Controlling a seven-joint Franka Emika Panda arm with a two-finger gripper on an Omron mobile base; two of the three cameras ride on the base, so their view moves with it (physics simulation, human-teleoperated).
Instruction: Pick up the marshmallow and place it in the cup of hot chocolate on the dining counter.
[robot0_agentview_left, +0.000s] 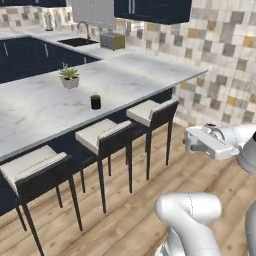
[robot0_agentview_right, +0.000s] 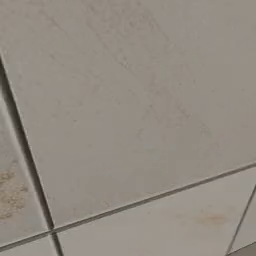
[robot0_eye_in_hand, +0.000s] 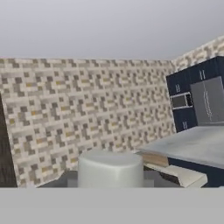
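Note:
The marshmallow (robot0_eye_in_hand: 110, 168), a white squat cylinder, sits close up at the bottom of the hand view, with my gripper (robot0_eye_in_hand: 110, 183) shut on it. My gripper (robot0_agentview_left: 189, 143) hangs over the wooden floor, right of the stools, well away from the counter. The cup of hot chocolate (robot0_agentview_left: 95, 102), small and dark, stands near the front edge of the dining counter (robot0_agentview_left: 40, 112), a white marble slab. The hand view looks level at a mosaic tile wall, with the end of the dining counter (robot0_eye_in_hand: 192, 144) at its right.
A potted plant (robot0_agentview_left: 69, 78) stands behind the cup. Three dark stools with pale seats (robot0_agentview_left: 102, 134) line the counter's near side. A toaster (robot0_agentview_left: 112, 40) and a sink (robot0_agentview_left: 78, 42) are on the far worktop. The right base view shows pale tiles (robot0_agentview_right: 125, 110) close up.

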